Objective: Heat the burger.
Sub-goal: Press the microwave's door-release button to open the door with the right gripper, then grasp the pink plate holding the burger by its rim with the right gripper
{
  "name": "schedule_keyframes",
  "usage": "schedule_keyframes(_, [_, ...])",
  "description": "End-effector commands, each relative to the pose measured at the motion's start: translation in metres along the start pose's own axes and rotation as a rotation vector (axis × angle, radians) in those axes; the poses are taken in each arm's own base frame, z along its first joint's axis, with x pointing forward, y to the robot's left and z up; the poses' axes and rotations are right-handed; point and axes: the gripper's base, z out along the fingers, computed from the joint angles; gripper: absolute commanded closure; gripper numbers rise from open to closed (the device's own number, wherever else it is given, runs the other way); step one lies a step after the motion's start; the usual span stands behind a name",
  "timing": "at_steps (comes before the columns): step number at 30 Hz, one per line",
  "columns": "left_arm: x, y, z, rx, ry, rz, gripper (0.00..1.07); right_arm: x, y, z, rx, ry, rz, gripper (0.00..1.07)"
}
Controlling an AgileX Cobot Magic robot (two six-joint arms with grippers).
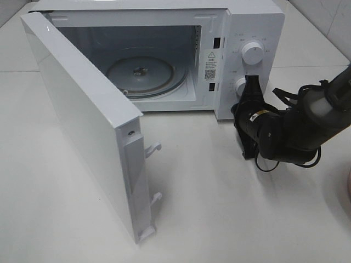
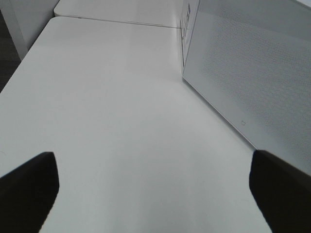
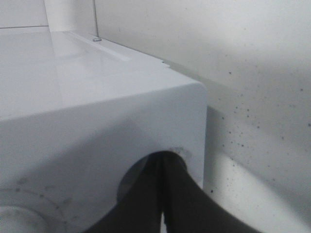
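Observation:
The burger is out of view in every frame. The white microwave (image 1: 247, 22) stands at the back with its door (image 1: 82, 120) swung wide open to the left. Its glass turntable (image 1: 140, 74) is bare. My right gripper (image 1: 251, 82) is shut, its tips against the control panel beside the lower knob (image 1: 239, 85) and below the upper knob (image 1: 252, 52). In the right wrist view its fingers (image 3: 163, 167) are pressed together against the panel. My left gripper (image 2: 153, 194) is open and empty above the white table, beside the open door's outer face.
The open door juts far out over the left half of the white table (image 1: 230, 208). The black right arm (image 1: 290, 129) stretches in from the right edge. A pinkish sliver (image 1: 348, 189) shows at the right edge.

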Motion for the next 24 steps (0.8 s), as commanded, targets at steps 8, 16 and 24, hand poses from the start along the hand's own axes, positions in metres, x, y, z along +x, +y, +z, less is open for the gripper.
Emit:
schedule_keyframes(8, [0.002, 0.0, -0.003, 0.0, -0.017, 0.001, 0.06, -0.006, 0.039, -0.012, -0.19, 0.019, 0.034, 1.07])
schedule_keyframes(16, [0.002, 0.0, -0.003, 0.0, -0.017, 0.001, 0.06, -0.002, 0.021, -0.032, -0.051, 0.082, -0.005, 1.07])
schedule_keyframes(24, [0.002, 0.0, -0.003, 0.0, -0.017, 0.001, 0.06, -0.006, 0.02, -0.06, 0.061, 0.136, -0.086, 1.07])
